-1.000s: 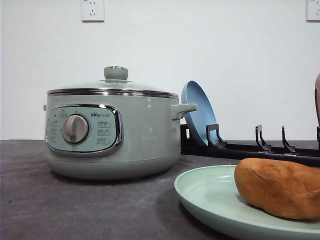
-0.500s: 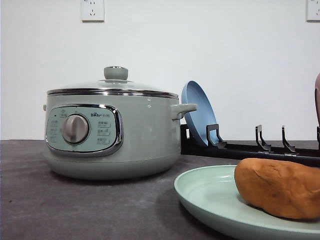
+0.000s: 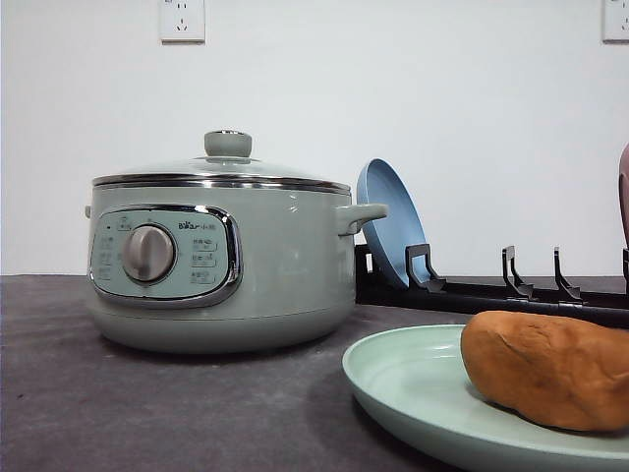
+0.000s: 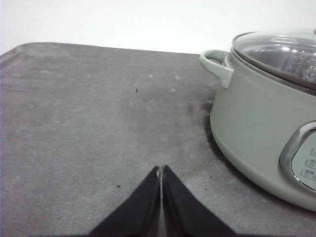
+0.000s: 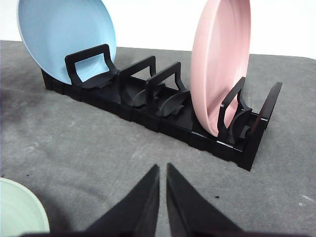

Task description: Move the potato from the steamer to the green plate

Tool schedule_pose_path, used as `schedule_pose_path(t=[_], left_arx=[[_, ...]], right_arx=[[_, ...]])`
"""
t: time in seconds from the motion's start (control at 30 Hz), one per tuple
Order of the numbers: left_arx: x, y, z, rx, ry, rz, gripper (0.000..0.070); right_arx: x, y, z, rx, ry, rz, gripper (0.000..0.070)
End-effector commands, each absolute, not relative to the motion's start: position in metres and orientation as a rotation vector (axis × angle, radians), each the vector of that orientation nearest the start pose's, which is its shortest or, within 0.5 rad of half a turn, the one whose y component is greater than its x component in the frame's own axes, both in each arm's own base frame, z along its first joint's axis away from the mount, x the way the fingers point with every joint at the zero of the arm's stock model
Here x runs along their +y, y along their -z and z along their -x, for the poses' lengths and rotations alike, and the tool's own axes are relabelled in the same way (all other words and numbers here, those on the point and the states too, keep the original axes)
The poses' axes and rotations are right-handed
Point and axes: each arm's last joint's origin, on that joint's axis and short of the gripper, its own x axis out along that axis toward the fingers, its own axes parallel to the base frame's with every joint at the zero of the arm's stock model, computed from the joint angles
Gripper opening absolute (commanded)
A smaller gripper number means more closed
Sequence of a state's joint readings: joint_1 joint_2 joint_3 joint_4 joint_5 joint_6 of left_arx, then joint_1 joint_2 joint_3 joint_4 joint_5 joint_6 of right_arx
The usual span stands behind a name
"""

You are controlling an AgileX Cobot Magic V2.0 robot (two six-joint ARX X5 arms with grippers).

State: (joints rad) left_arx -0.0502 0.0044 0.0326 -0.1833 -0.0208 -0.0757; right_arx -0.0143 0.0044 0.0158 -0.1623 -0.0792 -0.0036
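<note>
1. One lumpy orange-brown potato (image 3: 550, 369) rests on the pale mint-green plate (image 3: 413, 388), unmoved over the last second; the transfer looks complete.
2. Lid-closed, the sage-green steamer (image 3: 221, 261) stands well apart.
3. Wrist views add both grippers, left (image 4: 161, 170) and right (image 5: 162, 169), pressed together and empty, plus a pink plate (image 5: 219, 64) racked.

Matt potato (image 3: 550, 369), glossy steamer (image 3: 221, 261), glass lid (image 4: 279, 49)

Tabletop (image 3: 147, 413): dark grey, matte, lightly scuffed. Directly on it: steamer (image 3: 221, 261) at left, lid on; green plate (image 3: 413, 388) at front right; black plate rack (image 3: 491, 295) behind plate, right of steamer.
</note>
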Motion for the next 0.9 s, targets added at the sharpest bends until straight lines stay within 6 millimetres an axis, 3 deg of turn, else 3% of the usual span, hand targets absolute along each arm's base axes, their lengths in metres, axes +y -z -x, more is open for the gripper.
schedule_pose_path(t=[0.0,0.87], left_arx=[[-0.0042,-0.1493,-0.0955,0.18,0.025,0.06,0.0],[-0.0042,-0.1493,-0.0955,0.18,0.025,0.06,0.0]], right_arx=[[0.0007,-0.1521,-0.0961,0.147,-0.062,0.005,0.0013],[0.0007,-0.1522,-0.0961,0.147,-0.062,0.005,0.0013]])
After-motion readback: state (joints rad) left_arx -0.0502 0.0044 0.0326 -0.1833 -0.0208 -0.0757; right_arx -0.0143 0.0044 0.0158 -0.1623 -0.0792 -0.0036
